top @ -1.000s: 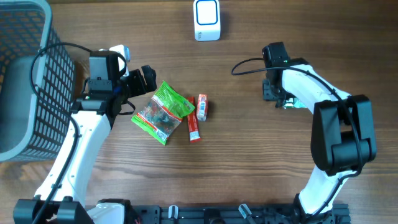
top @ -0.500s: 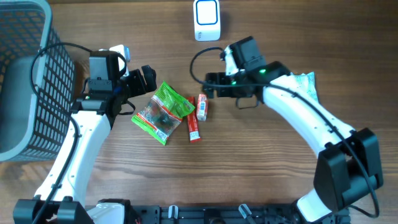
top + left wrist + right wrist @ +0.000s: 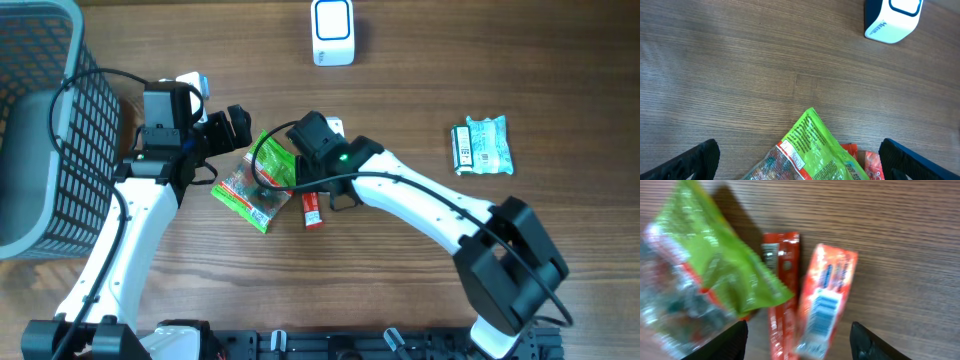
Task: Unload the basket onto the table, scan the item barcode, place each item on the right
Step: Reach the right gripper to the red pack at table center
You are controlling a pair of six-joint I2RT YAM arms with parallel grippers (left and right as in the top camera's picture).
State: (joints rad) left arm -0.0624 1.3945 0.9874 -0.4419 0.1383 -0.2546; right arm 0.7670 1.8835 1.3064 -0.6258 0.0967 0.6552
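Note:
An orange-red small box (image 3: 827, 300) lies on the wooden table with its blue barcode (image 3: 821, 306) facing up. A slim red stick pack (image 3: 782, 290) lies against its left side, partly under a green snack bag (image 3: 705, 265). My right gripper (image 3: 801, 347) hovers open just above the box and stick pack, one finger on each side, touching neither. In the overhead view my right arm (image 3: 400, 195) covers the box. The white and blue scanner (image 3: 332, 32) stands at the far edge. My left gripper (image 3: 800, 167) is open above the green bag (image 3: 820, 150), holding nothing.
A grey mesh basket (image 3: 40, 130) fills the left side. A green and white packet (image 3: 480, 147) lies beside a light blue packet at the right. The scanner (image 3: 892, 17) also shows at the top right of the left wrist view.
My right arm let go of the green and white packet at the right and swung left across the table to above the red items. The left arm has not moved.

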